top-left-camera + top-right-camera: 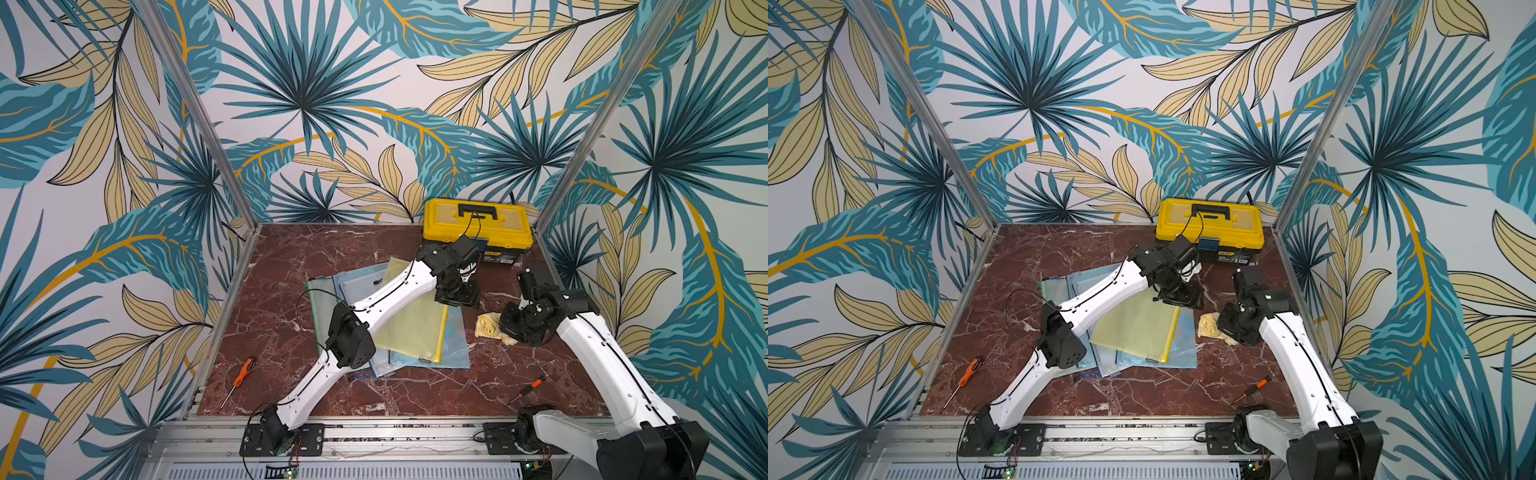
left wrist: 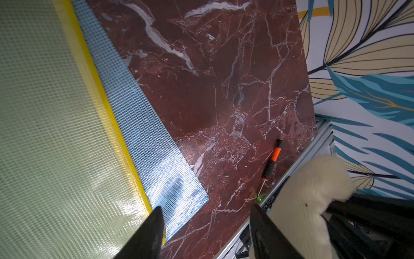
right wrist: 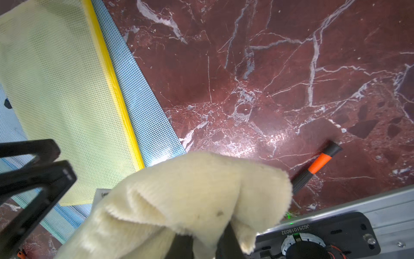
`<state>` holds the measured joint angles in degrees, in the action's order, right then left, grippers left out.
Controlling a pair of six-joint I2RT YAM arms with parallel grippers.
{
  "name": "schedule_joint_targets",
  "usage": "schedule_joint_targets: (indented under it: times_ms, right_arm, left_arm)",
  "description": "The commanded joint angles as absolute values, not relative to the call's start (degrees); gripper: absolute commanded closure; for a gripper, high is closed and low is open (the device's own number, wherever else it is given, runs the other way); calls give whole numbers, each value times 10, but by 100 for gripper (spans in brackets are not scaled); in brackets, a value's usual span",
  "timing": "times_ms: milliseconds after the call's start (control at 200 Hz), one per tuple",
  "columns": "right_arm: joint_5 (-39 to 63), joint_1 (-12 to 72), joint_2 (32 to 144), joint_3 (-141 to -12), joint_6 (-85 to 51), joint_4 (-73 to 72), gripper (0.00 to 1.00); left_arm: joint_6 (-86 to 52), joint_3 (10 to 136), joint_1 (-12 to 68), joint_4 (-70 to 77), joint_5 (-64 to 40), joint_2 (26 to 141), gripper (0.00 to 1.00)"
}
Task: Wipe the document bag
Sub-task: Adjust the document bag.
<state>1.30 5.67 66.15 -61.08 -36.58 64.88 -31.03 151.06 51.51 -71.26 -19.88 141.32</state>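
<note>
Your table point(image 1: 291, 257) is dark red marble veined in white and grey. On it the yellow bag point(image 1: 415, 328) shows pale fine-grid mesh with a bright yellow edge strip, lying over a blue bag point(image 1: 455, 353) of light blue grid mesh and a green bag point(image 1: 312, 307) in pale sea-green. The cloth point(image 1: 490, 328) is plain cream, the toolbox point(image 1: 440, 220) is bright yellow with a black handle, the left screwdriver point(image 1: 244, 370) and right screwdriver point(image 1: 537, 382) have orange and black handles, and the wall point(image 1: 332, 104) carries teal and dark blue palm leaves, black-outlined beige leaves and golden stems on off-white.
</note>
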Motion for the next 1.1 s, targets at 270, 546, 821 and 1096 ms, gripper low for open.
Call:
schedule_joint_targets:
  times_ms: [270,546,821,1096]
  right_arm:
    - [49,180,835,-684,-373,565,100]
    - [98,200,1003,-743,-367,492,100]
    - [112,200,1090,-756,-359,471,100]
    - [101,201,1088,-735,-357,465,100]
  left_arm:
    - [-273,1012,342,-444,-257,1085,20]
    - [-168,839,234,-373,-363,1023,22]
    - [-98,850,164,-368,-436,1106,28]
    - [-76,872,135,-366,-441,1184,29]
